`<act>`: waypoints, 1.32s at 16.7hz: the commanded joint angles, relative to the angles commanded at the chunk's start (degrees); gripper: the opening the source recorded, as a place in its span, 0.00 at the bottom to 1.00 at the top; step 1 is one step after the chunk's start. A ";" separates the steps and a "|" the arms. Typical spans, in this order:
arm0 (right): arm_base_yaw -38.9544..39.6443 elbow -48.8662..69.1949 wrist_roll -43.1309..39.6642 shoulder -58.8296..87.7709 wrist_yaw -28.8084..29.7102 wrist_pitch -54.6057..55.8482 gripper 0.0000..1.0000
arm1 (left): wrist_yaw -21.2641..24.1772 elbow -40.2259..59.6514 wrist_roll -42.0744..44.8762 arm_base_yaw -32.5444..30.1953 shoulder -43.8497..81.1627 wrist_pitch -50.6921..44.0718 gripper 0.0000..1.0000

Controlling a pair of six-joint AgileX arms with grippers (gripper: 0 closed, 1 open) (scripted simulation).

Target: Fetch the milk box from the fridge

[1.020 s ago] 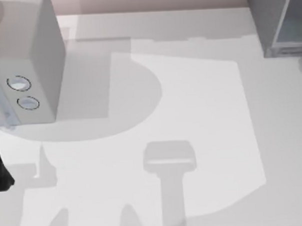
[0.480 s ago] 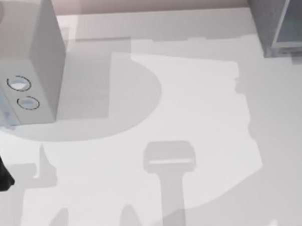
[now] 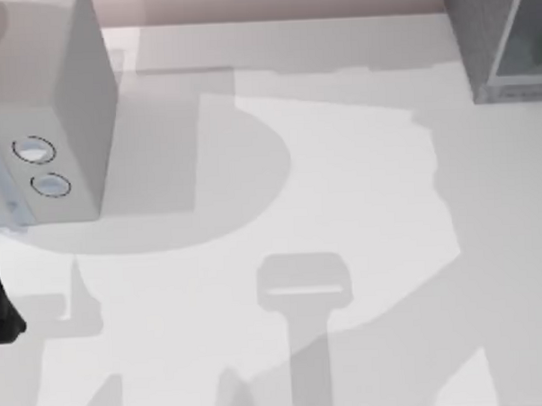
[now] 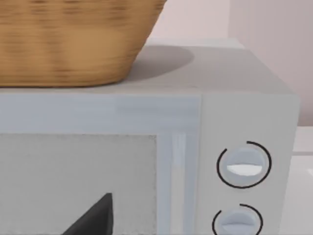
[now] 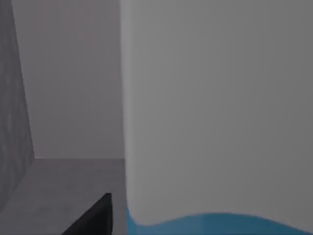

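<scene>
From above we see the fridge at the tabletop's far right corner and a dialled grey box at the left, our left wrist faces that box under a wicker basket, and our right wrist is close to the milk box, though we cannot tell whether either end effector is open or closed.

You get the fridge at the counter's far right corner only in part, its top and right side cut by the top view's edge. The lighter grey box with dials runs off the left edge. In the left wrist view the woven basket on that box is cropped. The right wrist view sits so close to a pale surface (blue band below) that you cannot tell its outline; one dark tool finger pokes in, cropped.
</scene>
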 joint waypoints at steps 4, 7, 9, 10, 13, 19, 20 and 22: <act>0.06 0.36 0.00 0.17 0.06 -0.27 1.00 | 0.00 0.00 0.00 0.00 0.00 0.00 1.00; 0.06 0.36 0.00 0.17 0.06 -0.27 0.77 | 0.00 0.00 0.00 0.00 0.00 0.00 1.00; 0.06 0.36 0.00 0.17 0.06 -0.27 0.62 | 0.00 0.00 0.00 0.00 0.00 0.00 1.00; 0.06 0.36 0.00 0.17 0.06 -0.27 0.55 | 0.00 0.00 0.00 0.00 0.00 0.00 1.00; 0.06 0.36 0.00 0.17 0.06 -0.27 0.32 | 0.00 0.00 0.00 0.00 0.00 0.00 1.00; 0.06 0.36 0.00 0.17 0.06 -0.27 0.00 | 0.00 0.00 0.00 0.00 0.00 0.00 1.00; 0.06 0.36 0.00 0.17 0.06 -0.27 0.00 | 0.00 0.00 0.00 0.00 0.00 0.00 1.00; 0.06 0.36 0.00 0.17 0.06 -0.27 0.00 | 0.00 0.00 0.00 0.00 0.00 0.00 1.00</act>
